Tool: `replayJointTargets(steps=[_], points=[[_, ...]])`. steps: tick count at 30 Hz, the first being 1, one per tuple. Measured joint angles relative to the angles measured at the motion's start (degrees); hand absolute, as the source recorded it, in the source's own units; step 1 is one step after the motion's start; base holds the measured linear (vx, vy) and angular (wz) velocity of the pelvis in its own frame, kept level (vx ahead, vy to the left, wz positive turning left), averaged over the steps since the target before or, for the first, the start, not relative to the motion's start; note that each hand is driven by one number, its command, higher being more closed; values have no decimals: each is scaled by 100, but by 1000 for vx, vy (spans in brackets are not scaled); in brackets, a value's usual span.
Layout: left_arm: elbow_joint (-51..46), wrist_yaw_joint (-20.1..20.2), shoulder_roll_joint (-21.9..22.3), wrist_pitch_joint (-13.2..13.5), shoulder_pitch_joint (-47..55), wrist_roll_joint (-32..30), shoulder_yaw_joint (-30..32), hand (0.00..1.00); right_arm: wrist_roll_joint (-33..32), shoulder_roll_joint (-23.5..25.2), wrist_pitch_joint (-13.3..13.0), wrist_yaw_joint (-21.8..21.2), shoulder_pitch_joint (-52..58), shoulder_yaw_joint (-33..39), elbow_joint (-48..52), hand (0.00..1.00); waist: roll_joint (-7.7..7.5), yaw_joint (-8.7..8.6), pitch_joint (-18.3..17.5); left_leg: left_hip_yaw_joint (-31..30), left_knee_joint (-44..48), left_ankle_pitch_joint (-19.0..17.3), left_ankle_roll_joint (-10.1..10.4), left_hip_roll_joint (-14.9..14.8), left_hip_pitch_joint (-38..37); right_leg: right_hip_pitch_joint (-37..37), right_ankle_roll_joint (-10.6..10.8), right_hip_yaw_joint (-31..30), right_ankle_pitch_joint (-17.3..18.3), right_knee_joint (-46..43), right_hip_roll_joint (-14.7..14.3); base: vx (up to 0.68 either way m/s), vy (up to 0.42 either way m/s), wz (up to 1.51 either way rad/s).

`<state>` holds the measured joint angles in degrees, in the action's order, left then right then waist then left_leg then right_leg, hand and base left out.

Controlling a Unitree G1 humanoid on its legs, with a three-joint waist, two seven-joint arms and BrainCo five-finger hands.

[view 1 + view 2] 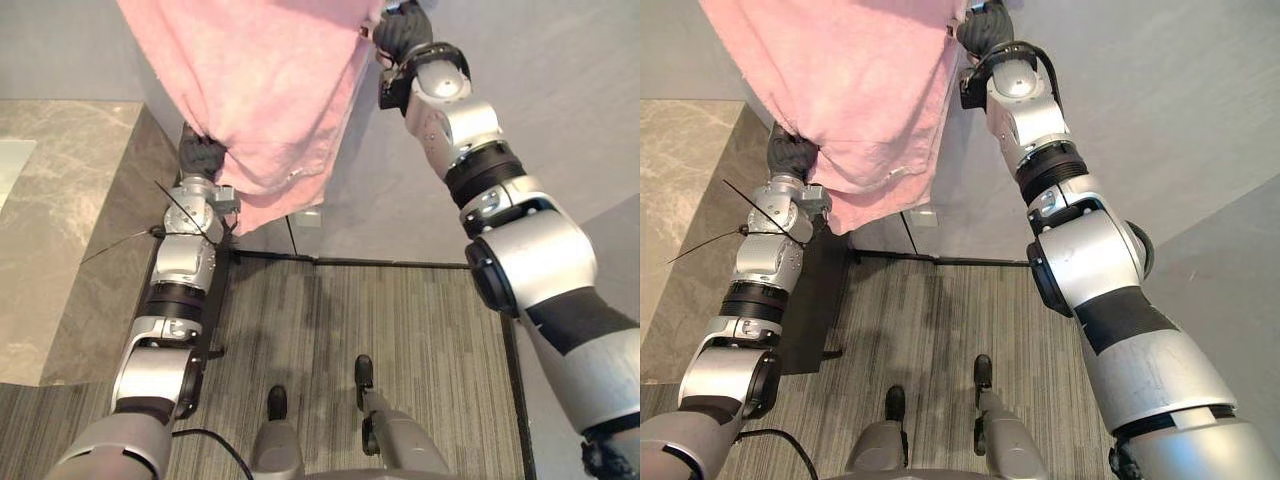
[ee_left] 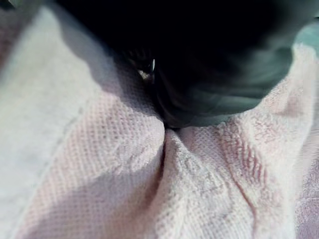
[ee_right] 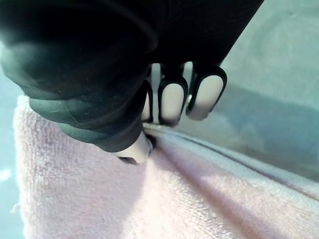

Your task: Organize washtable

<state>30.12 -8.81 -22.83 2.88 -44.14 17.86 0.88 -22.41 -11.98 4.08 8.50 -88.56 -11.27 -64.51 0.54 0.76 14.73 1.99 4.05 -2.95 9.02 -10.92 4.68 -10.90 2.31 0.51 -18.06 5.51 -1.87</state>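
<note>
Two hands up, one pink towel (image 1: 260, 90) hanging in the air between them.
Right hand (image 3: 172, 102) is pinched shut on its right edge. Left hand (image 1: 203, 155) is buried in cloth, grip can't be told. The towel looks soft, light and floppy, so best held at the hem by the corners.

no legible text or numbers, pink towel (image 1: 260, 90) unmarked

A pink towel (image 2: 149, 184) with a nubbly weave is seen from very close, part of it in light and part in shadow. Its cloth gathers into a deep fold that runs up to the dark cover of the left hand (image 2: 214, 74), which touches it there. On either side of that fold the towel spreads out in softer ridges.
</note>
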Motion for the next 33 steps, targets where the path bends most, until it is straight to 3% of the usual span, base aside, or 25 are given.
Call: replayJointTargets(steps=[2, 4, 6, 11, 16, 17, 33], points=[[104, 15, -1, -22, 1, -3, -17, 100, 4, 17, 12, -2, 127, 38, -41, 100, -35, -1, -123, 28, 14, -2, 8, 75, 4, 17, 53, -2, 229, 1, 78, -54, 42, 2], [171, 27, 15, -41, 22, -5, -29, 100, 6, 50, 25, -12, 146, 190, -175, 100, -41, -6, -185, 23, 42, -10, 29, 153, -3, 59, -46, 14, 540, 0, 157, -25, 12, 12], [251, 124, 15, -93, 29, -8, -48, 100, 6, 47, 76, -11, 163, 247, -282, 100, 30, -2, -248, 10, 38, -5, 54, 141, -4, 76, -51, 69, 564, -4, 153, -28, 2, 9], [361, 140, 23, -145, 28, -7, -146, 100, 6, 49, 105, -11, 168, 452, -389, 100, -9, -39, -272, 13, 86, -4, 60, 137, -32, 148, 3, 112, 597, -2, 173, 8, 39, 3], [425, 140, 21, -147, 28, -7, -145, 100, 7, 52, 106, -15, 259, 452, -389, 100, -145, -15, -352, 13, 82, -49, 64, 144, -55, 166, -18, 123, 575, -12, 183, 40, 45, 1], [426, 139, 21, -147, 28, -7, -144, 0, 7, 52, 106, -15, 274, 452, -389, 0, -177, -18, -372, 15, 83, -66, 58, 148, -58, 166, -21, 122, 572, -17, 185, 43, 50, -1], [989, 119, -199, -247, 30, -5, 179, 0, 33, -318, 104, -104, 355, -58, -437, 0, -193, -32, -381, 49, 97, -133, -11, 177, -152, 220, 71, 73, 576, -33, 205, 8, 24, -2]])
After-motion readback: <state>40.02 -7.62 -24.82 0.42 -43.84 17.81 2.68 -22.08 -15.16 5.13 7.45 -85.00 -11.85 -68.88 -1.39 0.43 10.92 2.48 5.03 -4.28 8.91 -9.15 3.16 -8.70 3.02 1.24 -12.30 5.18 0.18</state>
